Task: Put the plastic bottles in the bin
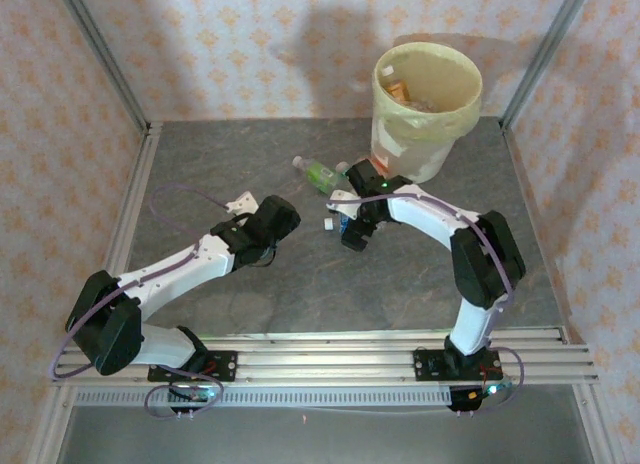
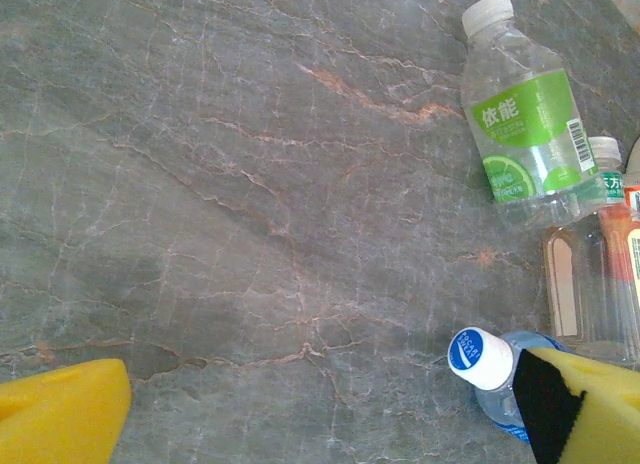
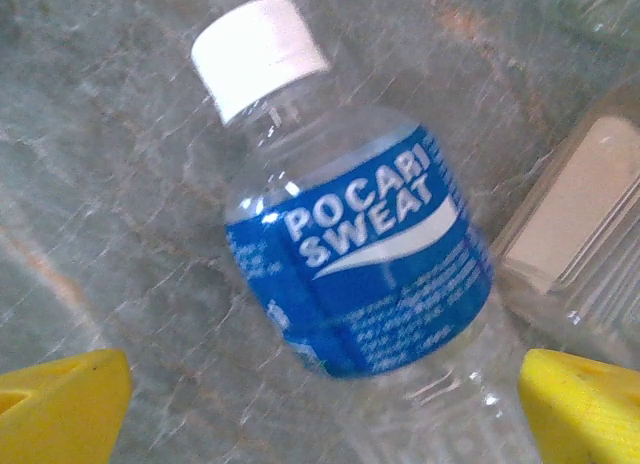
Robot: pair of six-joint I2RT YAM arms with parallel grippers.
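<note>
Both pairs of jaws stand wide apart and hold nothing. Between the right jaws, a blue-labelled bottle (image 3: 360,274) lies on its side on the counter (image 3: 90,184), its white cap (image 3: 258,54) pointing away from them. The yellow pads (image 3: 60,404) flank its lower body without touching it.

It looks empty, so I judge it very light. Its thin clear wall should dent under pressure, and the round body may roll or squirt out sideways. The labelled middle seems the best place to close on. It is wider and less slick than the neck, but the pads now line up with the clear part below it.

An amber bottle (image 3: 580,214) with a cream label lies just beside the right-hand pad, so a closing pad could nudge it.

The left jaws hover over bare counter. Farther out from them, a green-labelled bottle (image 2: 520,124) lies on its side, also apparently empty.

Beyond both pairs of jaws stands the bin (image 1: 415,149), lined with a pale bag, and some items are already inside it.
</note>
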